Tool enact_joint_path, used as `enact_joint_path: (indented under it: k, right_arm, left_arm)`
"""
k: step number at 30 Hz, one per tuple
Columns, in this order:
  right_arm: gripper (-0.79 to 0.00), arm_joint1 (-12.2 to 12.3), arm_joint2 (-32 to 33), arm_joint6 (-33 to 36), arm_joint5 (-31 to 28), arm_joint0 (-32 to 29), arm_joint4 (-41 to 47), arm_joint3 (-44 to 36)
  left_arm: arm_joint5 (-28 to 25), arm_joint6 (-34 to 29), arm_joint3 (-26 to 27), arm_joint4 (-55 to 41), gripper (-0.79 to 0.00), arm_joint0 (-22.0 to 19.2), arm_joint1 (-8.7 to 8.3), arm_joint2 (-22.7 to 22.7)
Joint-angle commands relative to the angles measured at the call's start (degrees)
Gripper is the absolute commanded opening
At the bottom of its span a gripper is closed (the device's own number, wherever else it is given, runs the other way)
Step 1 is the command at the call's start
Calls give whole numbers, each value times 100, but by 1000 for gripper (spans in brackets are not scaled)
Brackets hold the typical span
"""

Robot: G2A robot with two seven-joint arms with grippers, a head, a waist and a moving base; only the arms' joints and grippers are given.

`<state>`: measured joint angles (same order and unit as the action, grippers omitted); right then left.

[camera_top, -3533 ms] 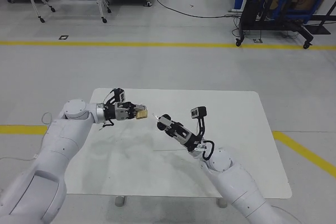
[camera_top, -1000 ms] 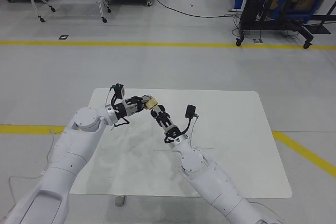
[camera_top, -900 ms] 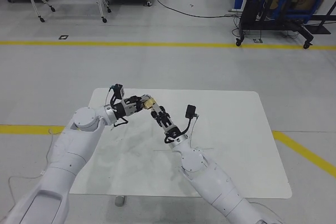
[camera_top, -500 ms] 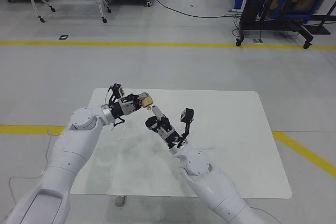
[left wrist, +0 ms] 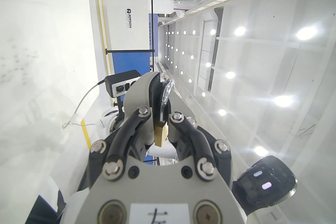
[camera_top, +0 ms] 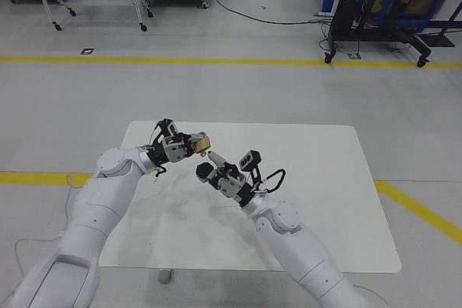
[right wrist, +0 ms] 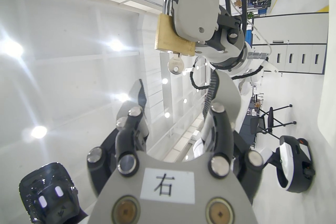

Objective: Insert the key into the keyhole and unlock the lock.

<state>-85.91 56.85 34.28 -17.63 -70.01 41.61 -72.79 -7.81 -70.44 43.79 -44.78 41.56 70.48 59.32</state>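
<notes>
- since 3.5 s ago the key (right wrist: 175, 65) has passed from the right gripper (right wrist: 177, 83), where it was held well apart from the lock (right wrist: 173, 36), to sitting with its blade inside the lock's bottom face. a second ago that gripper was right up against the lock; it has since drawn back toward the robot and is now near the lock but apart from it.
- over the same time the lock has been carried a little toward the far edge. it is held in the air over the far left part of the tabletop (camera_top: 323, 200).
- the lock has a flat, rectangular brass body with a dull gold brushed face and a curved, bright steel shackle (right wrist: 166, 3). one leg of the shackle is hidden behind a finger, so i cannot tell whether it is released.
- the key is small, silver metal, with a rounded bow that has a hole through it. the bow faces the right gripper.
- the left gripper (left wrist: 164, 101) has its fingers closed narrow on the lock, which is pinched between pale grey rounded shells with black ribbed pads.
- the right gripper's fingers (right wrist: 223, 96) are spread wide and hold nothing. the key's bow is just beyond their tips, not touching.
- both grippers have black linkage bars with shiny round screw heads.
- the tabletop is white and smooth with rounded corners and faint grey scuffs.
</notes>
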Motion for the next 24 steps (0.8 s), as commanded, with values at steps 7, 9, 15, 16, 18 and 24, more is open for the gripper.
enact_joint_path:
  k: [7, 9, 15, 16, 18, 24]
  right_arm:
    - [-548, -48, -58, -46, 41, 131, 91, 178]
    - [-557, -58, -61, -44, 45, 157, 125, 214]
    - [-785, -81, -50, -34, 25, 192, 203, 289]
    - [-785, -87, -33, -80, 5, 183, 260, 307]
    - [-785, -100, -29, -115, -2, 191, 324, 329]
    - [-785, -141, -3, 286, 186, 195, 949, 409]
  left_arm:
    - [-40, -111, -93, 38, -785, -47, 41, -15]
    - [-61, -126, -95, 56, -785, -50, 48, -16]
    - [-91, -154, -96, 104, -785, -43, 61, 0]
    - [-88, -164, -93, 101, -785, -40, 64, 3]
    - [-80, -181, -92, 112, -785, -39, 68, 8]
    - [-209, -245, -45, 172, -785, -18, 80, 20]
